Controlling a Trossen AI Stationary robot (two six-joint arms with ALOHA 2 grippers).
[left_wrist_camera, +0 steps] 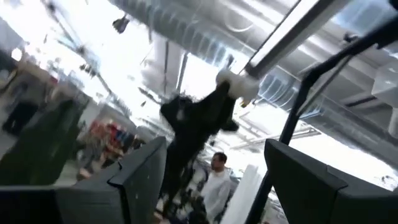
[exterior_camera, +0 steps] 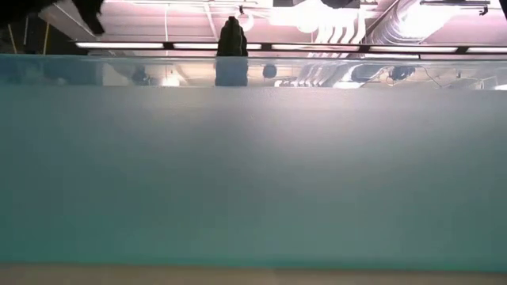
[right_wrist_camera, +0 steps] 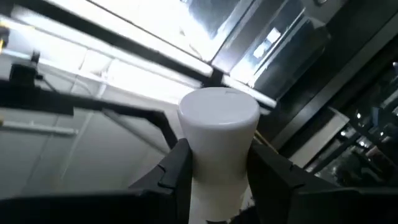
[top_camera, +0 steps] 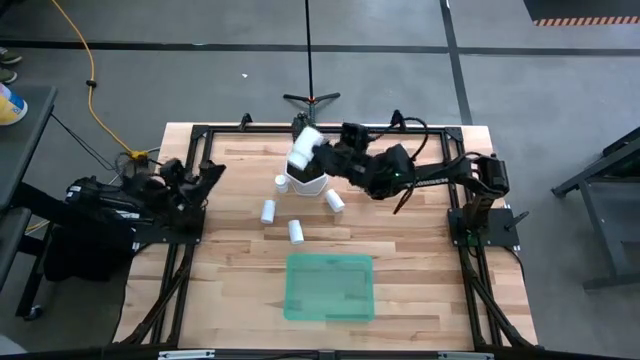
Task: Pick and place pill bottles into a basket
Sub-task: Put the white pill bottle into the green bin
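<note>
My right gripper (top_camera: 316,150) is shut on a white pill bottle (top_camera: 303,148), held up in the air over the white hexagonal pot (top_camera: 306,183) at the table's far middle. Several more pill bottles lie on the wood around the pot, one to its right (top_camera: 335,200) and two nearer (top_camera: 268,211) (top_camera: 296,232). The green translucent basket (top_camera: 330,287) sits near the front edge. My left gripper (top_camera: 208,172) is moving, open and holding nothing at the table's left side, pointing upward. My right gripper pinches the bottle's round body (right_wrist_camera: 217,163) between its two fingers (right_wrist_camera: 177,167), one on each side. The bottle's flat white end (right_wrist_camera: 219,107) sticks out past the fingertips. The bottle is lifted clear of the table and points slantwise upward along the fingers.
The pot stands right under the held bottle. The basket's green wall (exterior_camera: 253,174) fills the low view. Bare wood lies between the loose bottles and the basket. Black frame rails (top_camera: 190,240) run along the table's left and right sides.
</note>
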